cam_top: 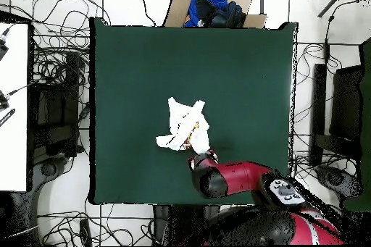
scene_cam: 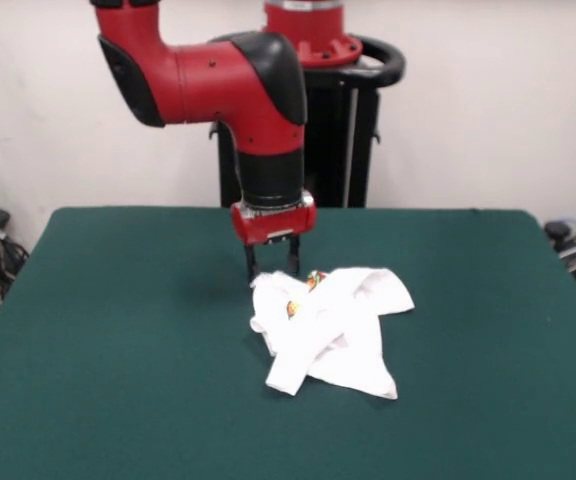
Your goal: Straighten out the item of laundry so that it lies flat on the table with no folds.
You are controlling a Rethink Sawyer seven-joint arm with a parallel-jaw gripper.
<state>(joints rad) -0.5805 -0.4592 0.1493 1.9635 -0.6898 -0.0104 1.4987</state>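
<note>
The shirt (scene_cam: 329,326) lies in a bunched heap near the middle of the green table (scene_cam: 118,330). It is not flat. Parts of it are folded over each other, and only a small bit of the bright picture on it peeks out near the top. One long piece sticks out toward the near side of the table, and another piece sticks out to one side.

The red and black arm (scene_cam: 238,90) comes down from above, and its gripper (scene_cam: 272,268) points straight down at the far edge of the shirt, the edge closest to the robot's stand. The two dark fingers (scene_cam: 252,265) have a wide gap between them, so they look apart, with their tips right at the cloth. It is hard to see if any cloth is between them.

The gripper is probably at that edge because an edge is a good place to take hold of. Pulling an edge away from the heap could spread the folds out. The table has lots of bare room all around the shirt, so there is space to drag it open. The job looks like it is not done, since the shirt has many folds.

From above, the gripper can be seen too, right at the edge of the shirt.
</note>
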